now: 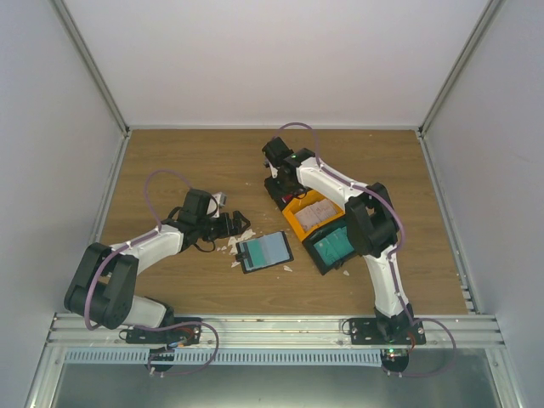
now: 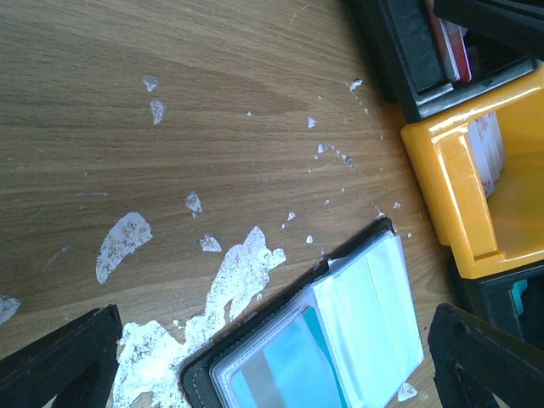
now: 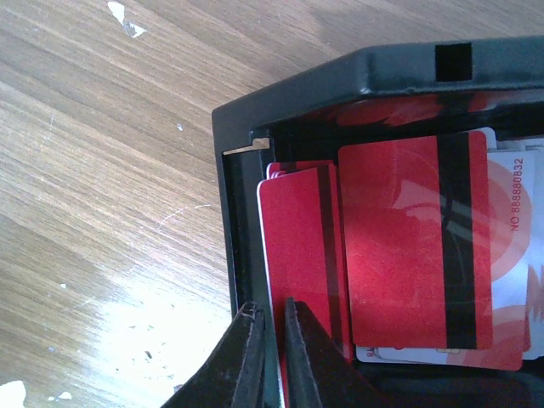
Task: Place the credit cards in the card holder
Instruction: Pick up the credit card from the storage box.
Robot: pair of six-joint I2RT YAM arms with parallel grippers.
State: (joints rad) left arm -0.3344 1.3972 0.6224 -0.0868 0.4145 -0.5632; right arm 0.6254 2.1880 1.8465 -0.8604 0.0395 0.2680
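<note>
1. Left claw (image 2: pixel 272 344): jaws wide apart with nothing between them, low over the table (image 2: pixel 170 102).
2. Holder (image 2: pixel 365 310): lies open and flat on the table, just ahead of the left claw and within the span of its fingers. The pale pockets face up, and teal shows through one clear pocket.
3. White scraps (image 2: pixel 242 276): scattered on the table ahead and to the left of the left claw. The largest patch touches the holder's edge.
4. Near black tray (image 1: pixel 320 262): beyond the holder, to the right of the left claw. It holds teal cards (image 1: pixel 333 242).
5. Orange tray (image 2: pixel 463 183): stands against the near black tray on its far side. It holds pale cards (image 1: pixel 313 212).
6. Far black tray (image 3: pixel 234 212): stands against the orange tray's far side. Its side wall is just left of the right claw's fingers.
7. Right claw (image 3: pixel 274 344): reaches into the far black tray with its jaws nearly together and only a slim gap left. The edge of a tilted red card (image 3: pixel 302 246) sits in that gap. I cannot tell whether the jaws press on it.
8. Striped card (image 3: pixel 412 246): red with a black stripe, just right of the right claw. It lies flat over white cards (image 3: pixel 510 212) in the same tray.
</note>
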